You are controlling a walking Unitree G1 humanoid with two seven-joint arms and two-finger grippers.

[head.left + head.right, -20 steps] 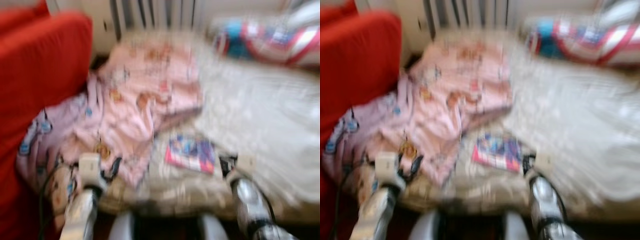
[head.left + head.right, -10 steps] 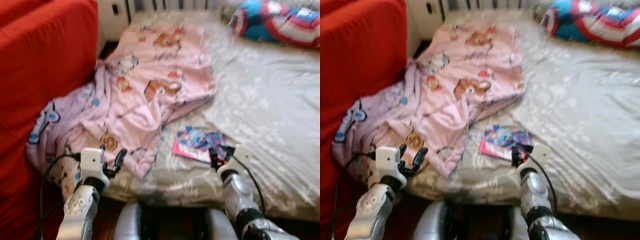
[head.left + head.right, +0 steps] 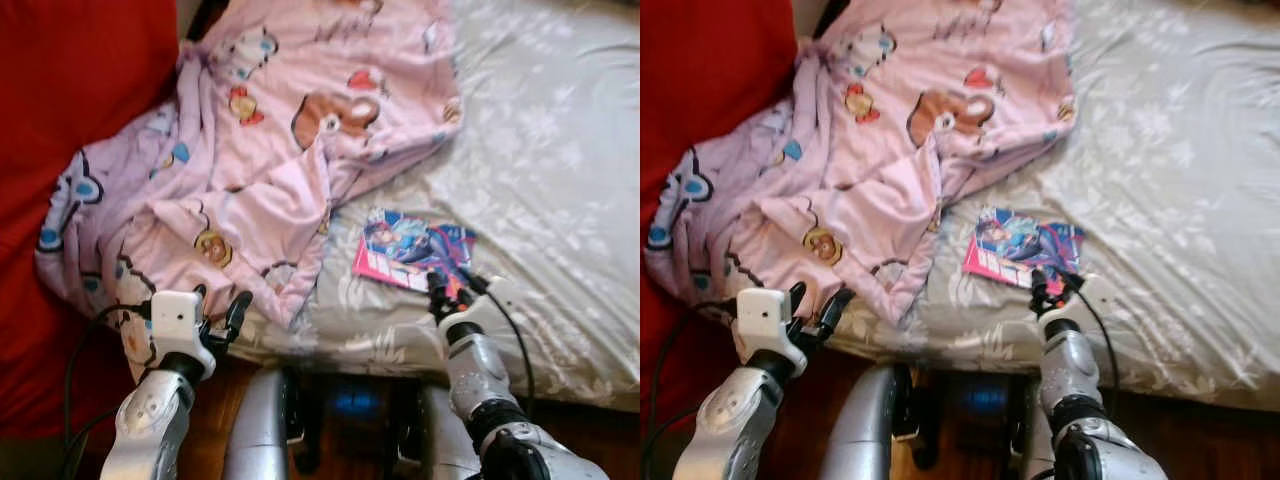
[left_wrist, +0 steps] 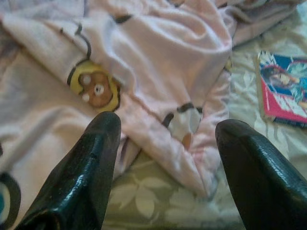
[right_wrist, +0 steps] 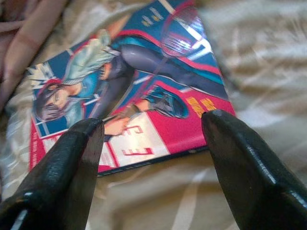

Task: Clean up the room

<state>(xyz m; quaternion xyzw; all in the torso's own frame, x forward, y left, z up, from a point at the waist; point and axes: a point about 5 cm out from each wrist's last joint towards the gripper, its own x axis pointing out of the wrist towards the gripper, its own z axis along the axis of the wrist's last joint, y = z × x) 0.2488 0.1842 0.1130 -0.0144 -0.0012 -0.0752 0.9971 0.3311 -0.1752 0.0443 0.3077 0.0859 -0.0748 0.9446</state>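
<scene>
A book point(image 3: 415, 249) with a bright red and blue cover lies flat on the bed point(image 3: 560, 180), near its front edge and just beside the loose corner of a pink blanket point(image 3: 290, 130). The blanket is rumpled and spills off the bed's left side against a red sofa point(image 3: 70, 90), so it looks dropped rather than spread. Book and blanket are what the tidying concerns.

The right tool point(image 3: 447, 290) hangs at the book's near edge, its two fingers point(image 5: 72, 163) spread apart and released, framing the cover's lower corner in the right wrist view. That placement suggests the book is the first thing to be lifted: it is small, stiff and lies clear of the cloth. Because it lies flat on soft bedding, a finger would probably need to press into the sheet to get under the edge.

The left tool point(image 3: 218, 318) is also released, fingers point(image 4: 81, 177) wide, poised before the blanket's hanging fold near the bed's front left corner, holding nothing.
</scene>
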